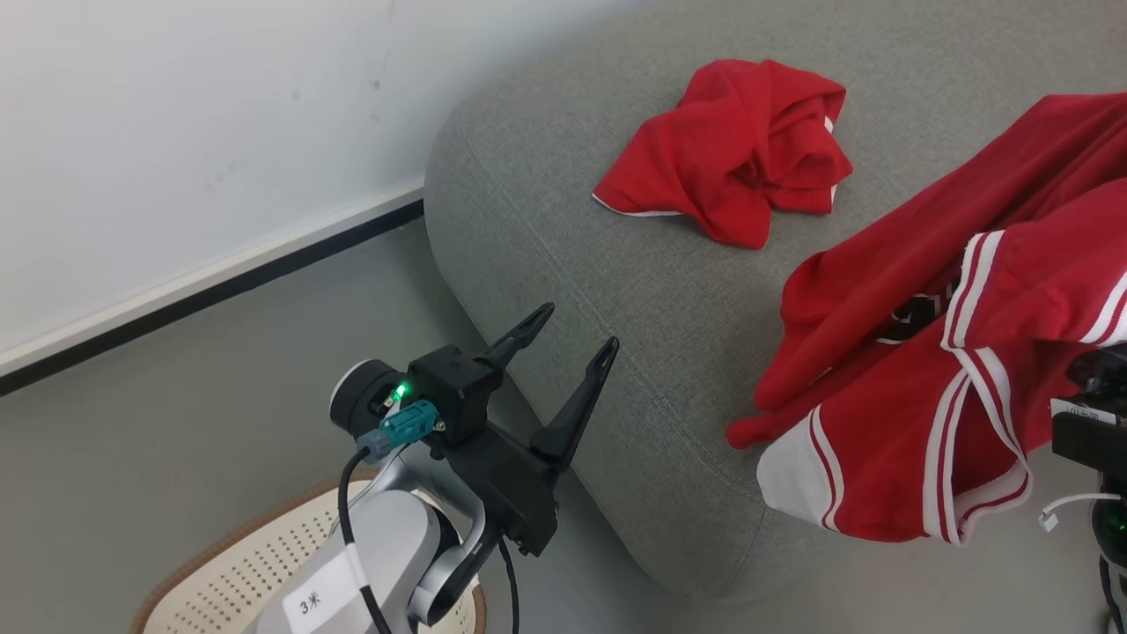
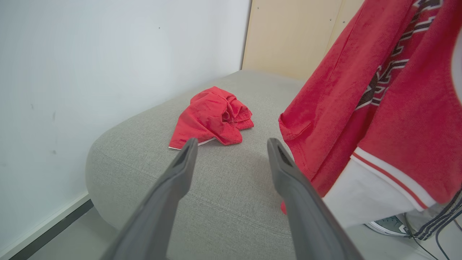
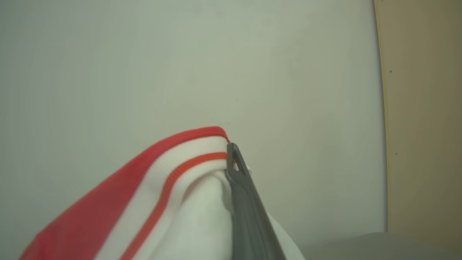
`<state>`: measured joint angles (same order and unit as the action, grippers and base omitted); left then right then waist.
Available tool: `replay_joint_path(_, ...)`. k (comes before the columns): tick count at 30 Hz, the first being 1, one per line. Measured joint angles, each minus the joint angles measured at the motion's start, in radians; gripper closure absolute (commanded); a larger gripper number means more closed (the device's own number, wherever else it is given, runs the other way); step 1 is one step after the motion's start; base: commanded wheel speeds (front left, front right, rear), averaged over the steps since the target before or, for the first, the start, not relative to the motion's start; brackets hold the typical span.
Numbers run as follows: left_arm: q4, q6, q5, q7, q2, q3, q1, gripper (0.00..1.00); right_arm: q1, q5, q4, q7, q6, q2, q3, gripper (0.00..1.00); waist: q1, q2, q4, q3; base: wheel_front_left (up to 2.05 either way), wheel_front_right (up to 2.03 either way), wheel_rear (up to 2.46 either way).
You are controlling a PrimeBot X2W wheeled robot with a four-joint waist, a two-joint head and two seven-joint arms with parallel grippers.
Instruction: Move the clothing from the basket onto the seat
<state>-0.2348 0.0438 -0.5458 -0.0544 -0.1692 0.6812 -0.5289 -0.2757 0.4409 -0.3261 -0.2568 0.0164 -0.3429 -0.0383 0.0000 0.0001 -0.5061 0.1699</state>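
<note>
Hanging from right tool (image 3: 231, 162): striped garment (image 1: 924, 352), cuff pinched against its visible finger, lower folds over the sofa (image 1: 563, 229) front edge, contact unclear. Edged garment (image 1: 740, 150) lies crumpled on the sofa, ahead of left tool (image 1: 577, 328) and well apart from it. Left tool wide, empty, just beside the sofa corner. Basket (image 1: 220, 572) sits under that arm, behind the tool; striped garment is to its right.

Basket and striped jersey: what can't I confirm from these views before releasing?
- Basket: head view, cut by the bottom edge and covered by the left arm; contents unknown.
- Right gripper: right wrist view, one finger buried under striped jersey; head view, fabric covers it.
- Jersey's hem: head view cannot show whether it touches the sofa.
</note>
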Motion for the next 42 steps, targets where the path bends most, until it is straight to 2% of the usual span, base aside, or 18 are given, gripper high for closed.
replay_joint_path(9,0.032,0.001,0.006,0.009,0.001,0.006,-0.029,0.00,-0.104,0.055,0.101,0.000,0.046,-0.004,0.021,1.00,0.0001,0.0000,0.010,0.048,0.00,0.00,0.00)
replay_joint_path(11,0.034,0.001,0.009,0.009,0.000,0.007,-0.031,0.00,-0.125,0.061,0.120,0.000,0.047,-0.007,0.024,1.00,0.0001,0.0000,0.014,0.055,0.00,0.00,0.00)
replay_joint_path(22,0.102,0.000,0.024,0.045,-0.025,0.007,-0.072,0.00,-0.444,0.180,0.358,0.001,0.090,-0.077,0.085,1.00,0.0001,0.0001,0.063,0.153,0.00,0.00,0.00)
replay_joint_path(35,0.162,0.001,0.053,0.087,-0.052,-0.004,-0.150,0.00,-0.765,0.177,0.637,0.020,0.088,-0.197,0.143,1.00,0.0002,0.0001,0.146,0.309,0.00,0.00,0.00)
replay_joint_path(38,0.176,0.001,0.054,0.091,-0.059,-0.010,-0.166,0.00,-0.798,0.124,0.727,0.039,0.076,-0.213,0.108,1.00,0.0002,0.0001,0.169,0.346,0.00,0.00,0.00)
replay_joint_path(42,0.179,0.001,0.055,0.097,-0.062,-0.016,-0.180,0.00,-0.821,0.078,0.874,0.062,0.042,-0.228,0.085,1.00,0.0002,0.0002,0.208,0.405,0.00,0.00,0.00)
